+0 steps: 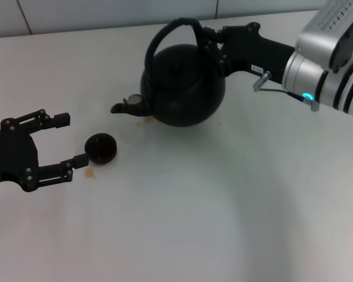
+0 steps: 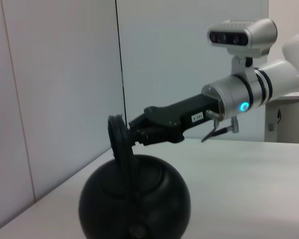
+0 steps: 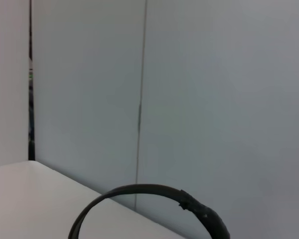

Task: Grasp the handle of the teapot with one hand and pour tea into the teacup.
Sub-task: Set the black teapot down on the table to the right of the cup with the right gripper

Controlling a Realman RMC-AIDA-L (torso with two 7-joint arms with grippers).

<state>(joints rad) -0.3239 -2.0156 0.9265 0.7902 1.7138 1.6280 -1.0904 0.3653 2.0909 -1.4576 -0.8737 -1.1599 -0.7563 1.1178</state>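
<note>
A wide white table [image 1: 223, 223] fills the head view, backed by a pale panelled wall [image 2: 65, 89]. Toward its far side hangs the teapot [image 1: 185, 88], a big, squat, round black pot of cast-iron look, its short curved spout [image 1: 122, 106] pointing to the robot's left and its body seeming slightly tipped that way. Over its top rises the handle [image 1: 167, 32], a thick black arched hoop; the right wrist view shows only a stretch of this arc [image 3: 154, 196] against the wall.

The right gripper [image 1: 215, 50], black on a silver and white arm, reaches in from the right and is pinched onto the handle near its right-hand joint, as the left wrist view confirms [image 2: 134, 132].

The left gripper [image 1: 67, 141] hovers above the left of the table, fingers spread wide and holding nothing.

In the head view, just beside the tip of its nearer finger stands the teacup [image 1: 100, 147], a small low round black cup without a handle, to the left of the spout and nearer the robot. Small brownish stains [image 1: 89, 173] mark the table near cup and pot.
</note>
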